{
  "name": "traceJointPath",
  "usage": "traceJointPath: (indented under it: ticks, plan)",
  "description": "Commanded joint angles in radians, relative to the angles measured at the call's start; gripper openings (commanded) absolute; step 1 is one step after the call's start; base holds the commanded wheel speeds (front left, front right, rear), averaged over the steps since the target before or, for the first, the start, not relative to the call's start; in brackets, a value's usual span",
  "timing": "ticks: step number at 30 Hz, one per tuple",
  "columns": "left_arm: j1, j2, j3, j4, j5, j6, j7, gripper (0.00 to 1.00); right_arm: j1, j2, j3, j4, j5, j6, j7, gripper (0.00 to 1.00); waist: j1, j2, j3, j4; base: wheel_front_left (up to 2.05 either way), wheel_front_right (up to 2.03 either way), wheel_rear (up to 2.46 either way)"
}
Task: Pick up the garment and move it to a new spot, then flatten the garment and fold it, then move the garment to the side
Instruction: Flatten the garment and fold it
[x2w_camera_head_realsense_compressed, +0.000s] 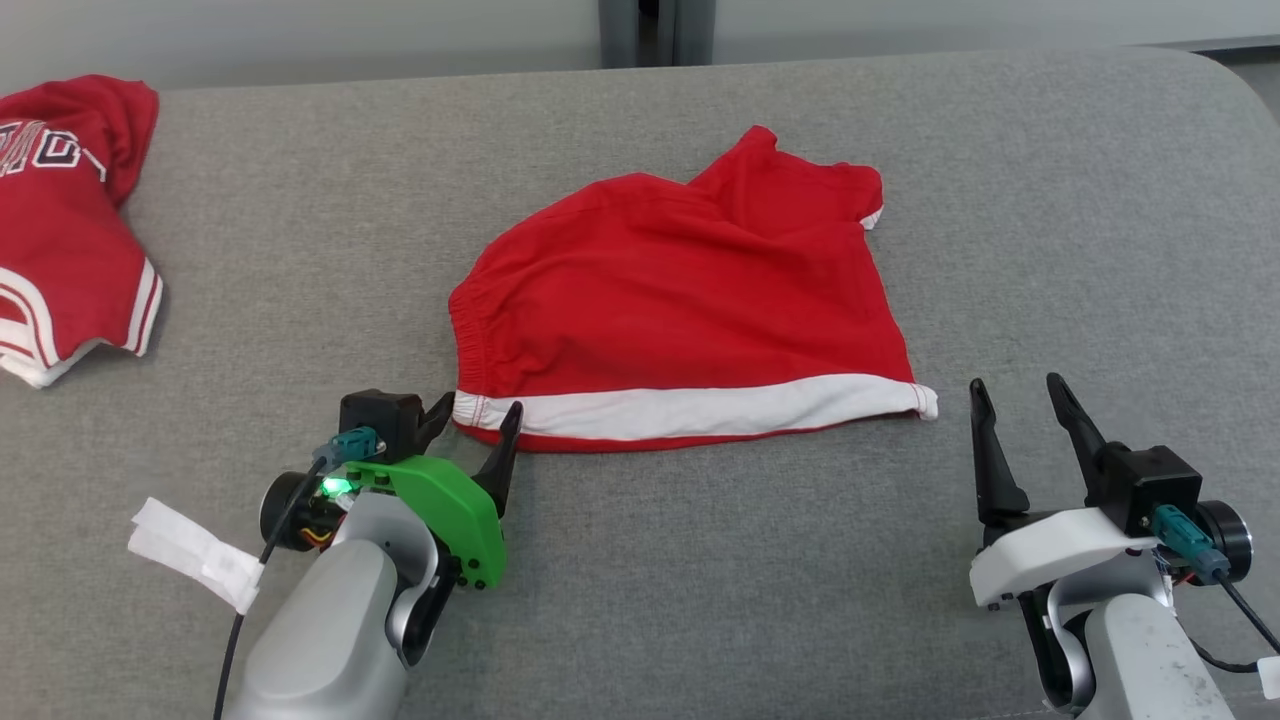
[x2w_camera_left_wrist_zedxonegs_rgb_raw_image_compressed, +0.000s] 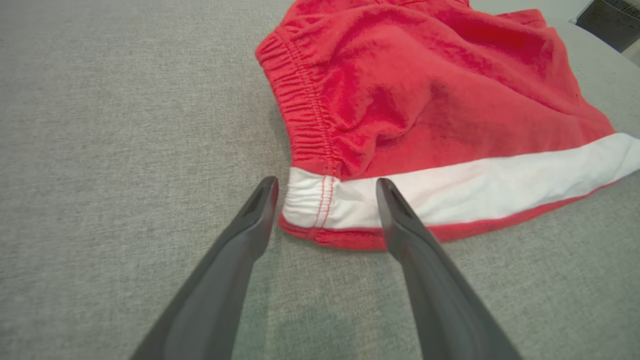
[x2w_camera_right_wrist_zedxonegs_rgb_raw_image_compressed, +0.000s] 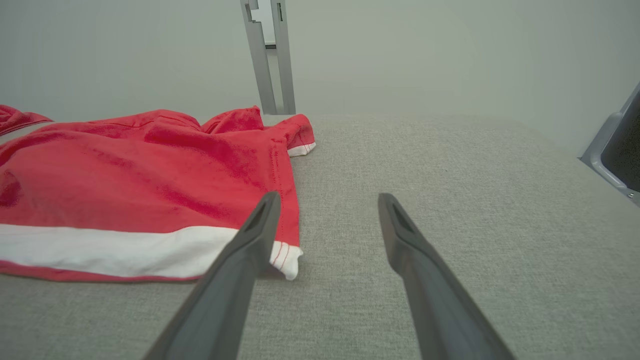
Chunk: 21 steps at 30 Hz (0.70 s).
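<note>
Red shorts (x2w_camera_head_realsense_compressed: 680, 300), white band along the near hem, lying rumpled but mostly spread in the middle of the grey padded surface (x2w_camera_head_realsense_compressed: 700, 580). Left gripper (x2w_camera_head_realsense_compressed: 480, 405) at the near left corner, fingers wide apart, straddling the waistband end, gripping nothing. Right gripper (x2w_camera_head_realsense_compressed: 1015, 382) just right of the near right corner, fully spread, empty. Red jersey (x2w_camera_head_realsense_compressed: 60, 220) at the far left edge, well apart

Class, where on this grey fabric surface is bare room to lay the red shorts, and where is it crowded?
Widest: the grey fabric surface right of the red white-banded shorts, beyond the right gripper. Also free: between shorts and the red white-trimmed jersey. Crowded: the shorts' near-left corner, flanked by the left gripper.
</note>
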<state>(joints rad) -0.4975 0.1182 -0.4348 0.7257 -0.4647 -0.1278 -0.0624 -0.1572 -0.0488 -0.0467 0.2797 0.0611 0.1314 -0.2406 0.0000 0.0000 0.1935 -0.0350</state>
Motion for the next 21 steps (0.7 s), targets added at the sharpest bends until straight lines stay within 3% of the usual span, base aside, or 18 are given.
traceJointPath:
  ticks: [1, 8, 9, 10, 11, 13, 14, 21]
  plan:
    - [-0.017, 0.016, -0.012, 0.007, -0.016, -0.003, -0.002, 1.0, -0.013, -0.003, -0.005, 0.003, -0.004, -0.001, -0.008, 1.0, 0.0, 0.0, 0.021, -0.023, 0.0, 0.0, 0.0]
    - [-0.034, 0.033, -0.066, 0.03, -0.071, -0.004, -0.04, 1.0, -0.013, -0.003, -0.023, 0.012, -0.011, -0.001, -0.014, 1.0, 0.0, 0.0, 0.016, -0.02, 0.0, 0.0, 0.0]
    - [-0.034, 0.032, -0.075, 0.031, -0.075, -0.004, -0.043, 0.78, -0.011, -0.003, -0.027, 0.013, -0.012, -0.001, -0.015, 1.0, 0.0, 0.0, 0.013, -0.017, 0.0, 0.0, 0.0]
    - [-0.034, 0.031, -0.081, 0.031, -0.079, -0.004, -0.046, 0.73, -0.011, -0.003, -0.028, 0.014, -0.013, -0.001, -0.016, 1.0, 0.0, 0.0, 0.012, -0.015, 0.0, 0.0, 0.0]
    - [-0.034, 0.031, -0.09, 0.032, -0.086, -0.004, -0.048, 0.4, -0.01, -0.003, -0.031, 0.017, -0.015, -0.001, -0.017, 1.0, 0.0, 0.0, 0.01, -0.012, 0.0, 0.0, 0.0]
    - [-0.031, 0.032, -0.108, 0.036, -0.099, -0.004, -0.044, 0.19, -0.012, -0.003, -0.032, 0.023, -0.023, -0.001, -0.015, 1.0, 0.0, 0.0, 0.006, -0.008, 0.0, 0.0, 0.0]
    - [-0.03, 0.034, -0.116, 0.038, -0.104, -0.004, -0.042, 0.0, -0.014, -0.003, -0.032, 0.026, -0.025, -0.001, -0.015, 1.0, 0.0, 0.0, 0.004, -0.007, 0.0, 0.0, 0.0]
    - [-0.029, 0.039, -0.149, 0.049, -0.129, -0.004, -0.081, 0.0, -0.036, -0.003, -0.027, 0.081, -0.017, -0.001, 0.058, 1.0, 0.0, 0.0, -0.008, 0.006, 0.0, 0.0, 0.0]
